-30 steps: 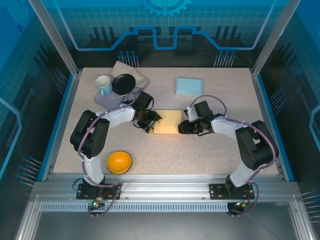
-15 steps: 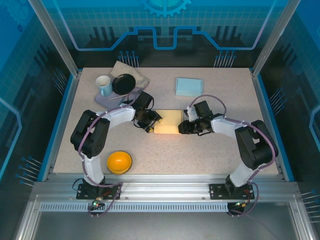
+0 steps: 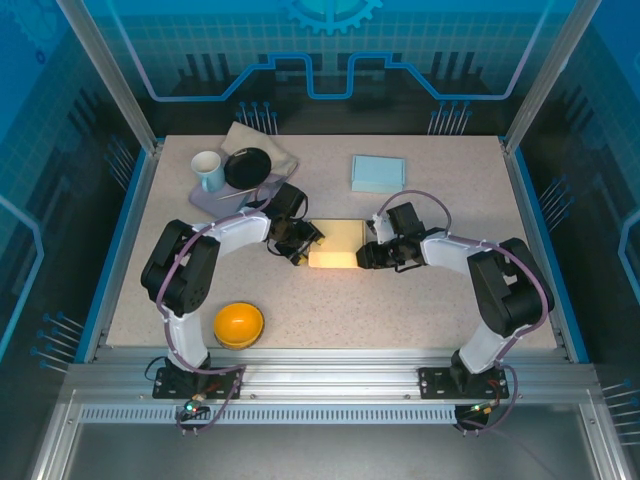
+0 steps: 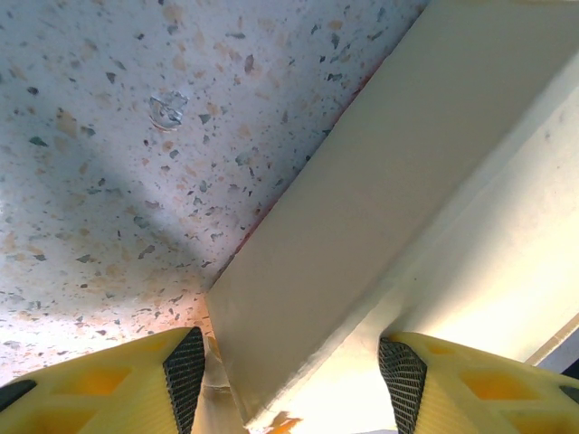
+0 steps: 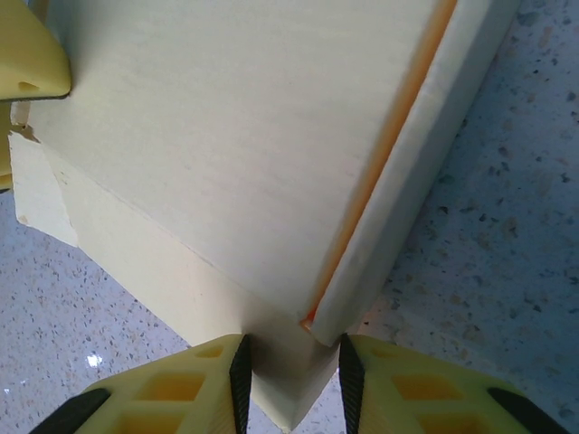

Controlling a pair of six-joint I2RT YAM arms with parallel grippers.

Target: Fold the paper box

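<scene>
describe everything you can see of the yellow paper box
The paper box is pale yellow, smooth card, rectangular and shallow, lying flat on the speckled table near its middle. An orange line shows along a seam where its top panel meets a side wall. The right gripper has one corner between its part-open fingers; the left gripper straddles the opposite end, though whether it presses there is unclear.

The box [image 3: 336,244] sits in the middle of the table [image 3: 455,185] between the left gripper [image 3: 299,248] and the right gripper [image 3: 367,254], with a cup [image 3: 208,171] behind on the left and a bowl [image 3: 239,324] in front.
</scene>
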